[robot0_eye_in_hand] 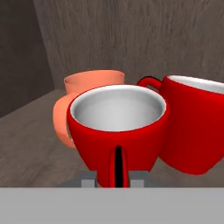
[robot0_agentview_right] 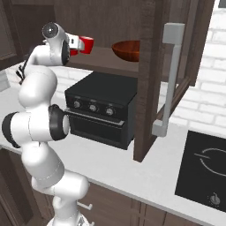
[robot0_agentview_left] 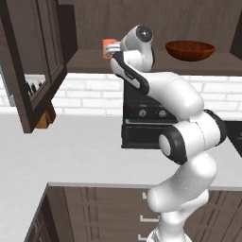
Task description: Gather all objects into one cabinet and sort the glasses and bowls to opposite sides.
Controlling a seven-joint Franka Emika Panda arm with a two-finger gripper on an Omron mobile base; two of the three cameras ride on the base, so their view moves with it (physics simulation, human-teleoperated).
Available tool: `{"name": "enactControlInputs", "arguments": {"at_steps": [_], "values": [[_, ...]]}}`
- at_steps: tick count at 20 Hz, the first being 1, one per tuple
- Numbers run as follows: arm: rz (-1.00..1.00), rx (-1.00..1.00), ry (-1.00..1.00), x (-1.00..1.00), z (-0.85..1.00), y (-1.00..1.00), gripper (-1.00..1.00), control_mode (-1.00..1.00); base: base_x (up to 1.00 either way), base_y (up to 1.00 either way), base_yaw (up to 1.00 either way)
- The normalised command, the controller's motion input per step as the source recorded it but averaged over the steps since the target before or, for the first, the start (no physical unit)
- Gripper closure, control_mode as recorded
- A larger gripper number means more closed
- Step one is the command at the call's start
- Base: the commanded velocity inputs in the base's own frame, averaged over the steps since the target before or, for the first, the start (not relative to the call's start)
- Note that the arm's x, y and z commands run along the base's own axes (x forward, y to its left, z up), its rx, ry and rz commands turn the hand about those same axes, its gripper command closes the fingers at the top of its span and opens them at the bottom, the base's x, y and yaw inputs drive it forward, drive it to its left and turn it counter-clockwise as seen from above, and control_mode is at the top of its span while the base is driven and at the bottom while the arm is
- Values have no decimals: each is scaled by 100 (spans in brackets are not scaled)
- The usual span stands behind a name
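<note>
Red cup [robot0_eye_in_hand: 118,131] nearest, handle between the hand [robot0_eye_in_hand: 117,180] fingers — grip not determinable; grouped beside salmon cup [robot0_eye_in_hand: 94,81], opposite the bowl [robot0_agentview_left: 190,49].

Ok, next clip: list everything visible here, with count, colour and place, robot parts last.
red cups: two, glossy red with white insides, on the cabinet shelf, close together, handles showing.
salmon-orange cup: one, just behind the nearer red cup.
bowl: one, reddish-brown, on the same shelf, far to the right of the cups.
cabinet: dark brown wood, doors swung open.
toaster oven: one, black, on the counter under the shelf.
counter: pale grey.
cooktop: black, set in the counter, right end.
knife block: wooden, by the brick wall.
gripper: at the nearer red cup's handle; grip unclear.
</note>
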Motion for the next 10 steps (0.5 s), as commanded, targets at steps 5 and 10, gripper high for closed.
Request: {"name": "enactControlInputs", "arguments": {"at_steps": [5,10], "values": [[0,0,1,0,-30,3,-100,-100,0,0,0],[0,0,2,0,-27,0,-100,-100,0,0,0]]}}
